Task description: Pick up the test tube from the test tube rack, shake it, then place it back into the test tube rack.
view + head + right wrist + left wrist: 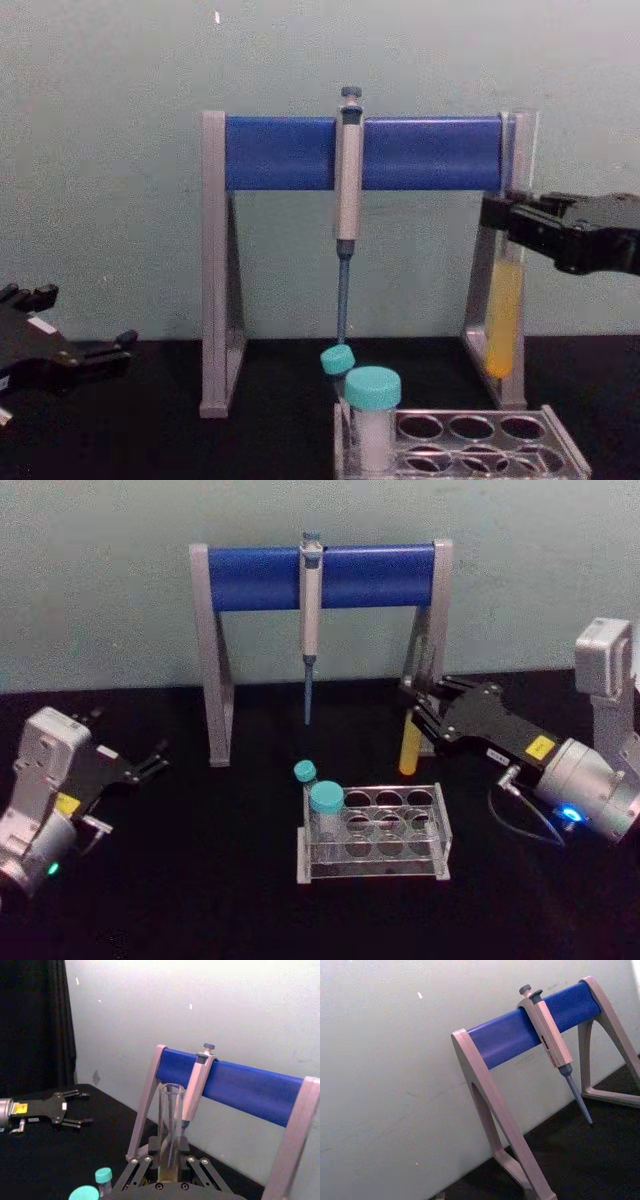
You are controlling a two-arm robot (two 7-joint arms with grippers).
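Note:
My right gripper [413,708] is shut on the test tube [410,750], a slim clear glass tube with yellow liquid in its lower part. The test tube [503,320] hangs upright in the air, just beyond the back right corner of the clear test tube rack [375,868], in front of the stand's right leg. In the right wrist view the test tube [170,1120] rises between my fingers [145,1165]. My left gripper [155,758] rests open and unloaded at the far left, away from the test tube rack [563,443].
Two teal-capped tubes [326,800] [305,772] stand at the rack's left end. Behind it is the grey-and-blue pipette stand [270,577] with a pipette [310,610] hanging from its bar. The table is black, and a pale wall is close behind.

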